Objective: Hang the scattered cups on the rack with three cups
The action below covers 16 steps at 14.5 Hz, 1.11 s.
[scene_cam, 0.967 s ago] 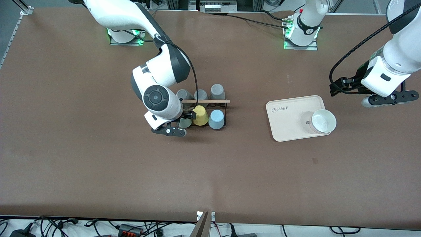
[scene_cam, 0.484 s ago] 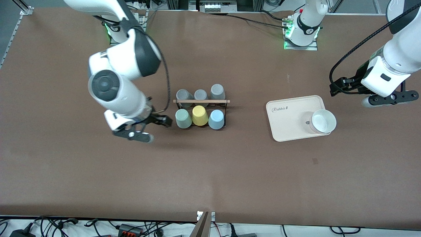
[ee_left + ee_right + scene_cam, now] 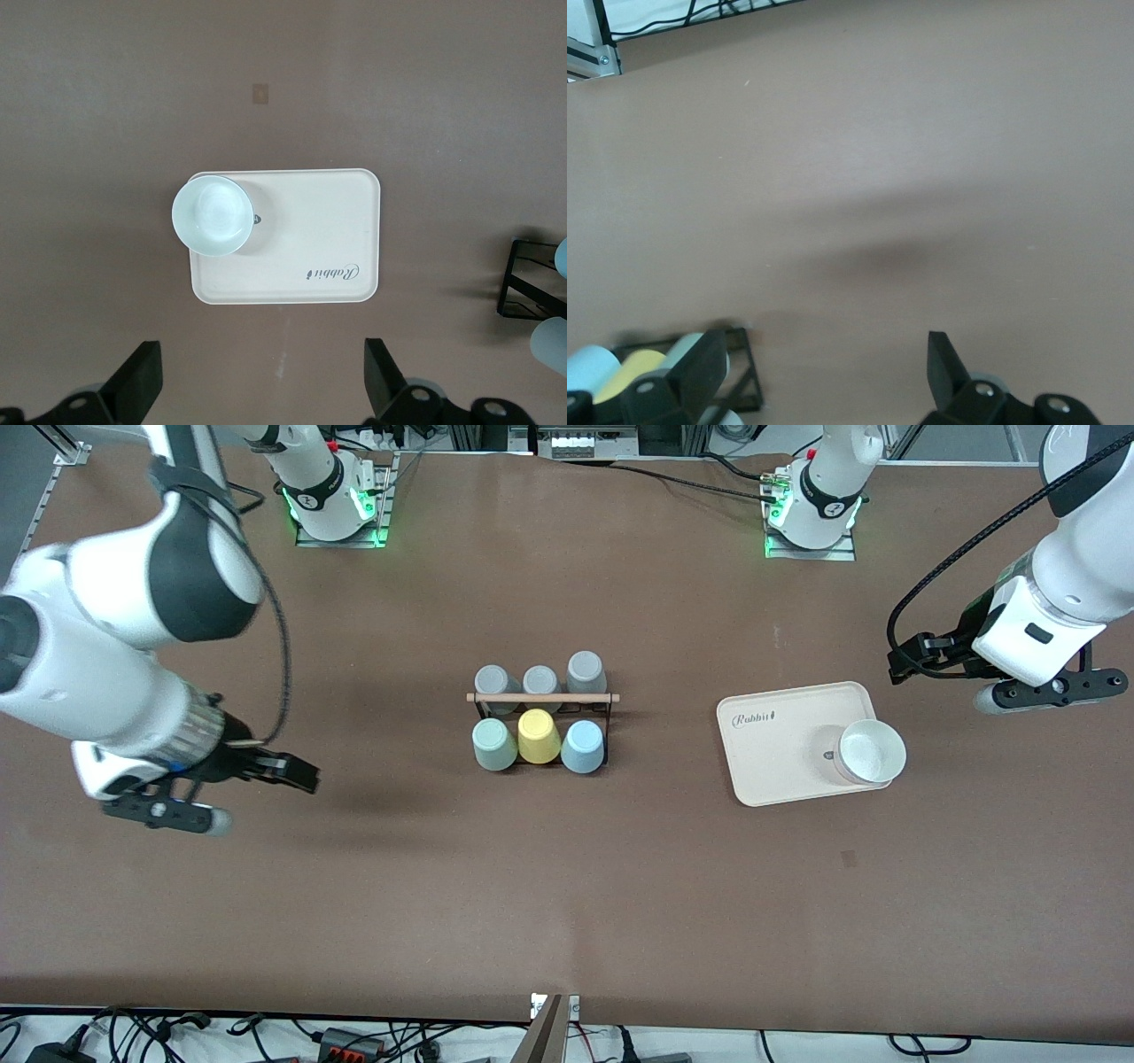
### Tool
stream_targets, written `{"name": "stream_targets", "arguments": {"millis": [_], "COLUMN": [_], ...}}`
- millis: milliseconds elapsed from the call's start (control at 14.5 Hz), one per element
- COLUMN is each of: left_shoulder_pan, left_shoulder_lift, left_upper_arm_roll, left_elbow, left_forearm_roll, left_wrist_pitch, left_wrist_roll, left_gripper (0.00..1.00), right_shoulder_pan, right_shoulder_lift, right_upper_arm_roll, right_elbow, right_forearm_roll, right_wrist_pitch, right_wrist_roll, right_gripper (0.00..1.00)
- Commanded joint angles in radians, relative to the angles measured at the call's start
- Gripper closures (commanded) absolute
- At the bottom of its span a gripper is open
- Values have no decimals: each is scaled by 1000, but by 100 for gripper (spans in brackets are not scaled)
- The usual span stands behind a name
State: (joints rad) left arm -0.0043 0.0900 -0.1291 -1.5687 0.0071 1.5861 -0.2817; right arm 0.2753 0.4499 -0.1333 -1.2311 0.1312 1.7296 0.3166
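Observation:
The black wire rack point(image 3: 542, 698) with its wooden rod stands mid-table. On its row nearer the front camera sit the sage green cup point(image 3: 493, 744), a yellow cup point(image 3: 539, 735) and the light blue cup point(image 3: 583, 746). Three grey cups point(image 3: 540, 680) fill the farther row. My right gripper point(image 3: 159, 812) is open and empty over bare table toward the right arm's end, well away from the rack. Its wrist view shows the open fingers point(image 3: 824, 350), the rack point(image 3: 735, 372) and the sage green cup point(image 3: 691, 350). My left gripper point(image 3: 1050, 691) waits open point(image 3: 261, 354) beside the tray.
A cream tray point(image 3: 771, 753) with a white bowl point(image 3: 873, 751) lies toward the left arm's end; both show in the left wrist view, the tray point(image 3: 310, 266) and the bowl point(image 3: 213, 212). The rack's frame point(image 3: 532, 283) shows at that view's edge.
My right gripper has let go of the sage green cup, left on the rack, and has swung away toward the right arm's end. The left arm has not moved.

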Motion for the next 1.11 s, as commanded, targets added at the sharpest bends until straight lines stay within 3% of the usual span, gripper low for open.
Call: {"name": "stream_targets", "arguments": {"millis": [0, 207, 553, 1036], "left_shoulder_pan": [6, 6, 6, 6], "left_shoulder_lift": [-9, -7, -7, -7], "left_upper_arm_roll": [-6, -6, -6, -6], "left_elbow": [9, 9, 9, 9], "left_forearm_roll": [17, 17, 17, 17], "left_wrist_pitch": [-17, -17, -17, -17], "left_wrist_roll": [22, 22, 22, 22], "left_gripper": [0, 0, 0, 0], "right_shoulder_pan": [-92, -233, -323, -277], "right_shoulder_lift": [-74, -141, -197, -206], "right_upper_arm_roll": [17, 76, 138, 84], "right_elbow": [-39, -80, -88, -106], "right_forearm_roll": [-5, -18, -101, -113], "right_wrist_pitch": [-35, -38, -61, -64], "right_wrist_roll": [-123, -325, -338, -379], "right_gripper": [0, 0, 0, 0]}}
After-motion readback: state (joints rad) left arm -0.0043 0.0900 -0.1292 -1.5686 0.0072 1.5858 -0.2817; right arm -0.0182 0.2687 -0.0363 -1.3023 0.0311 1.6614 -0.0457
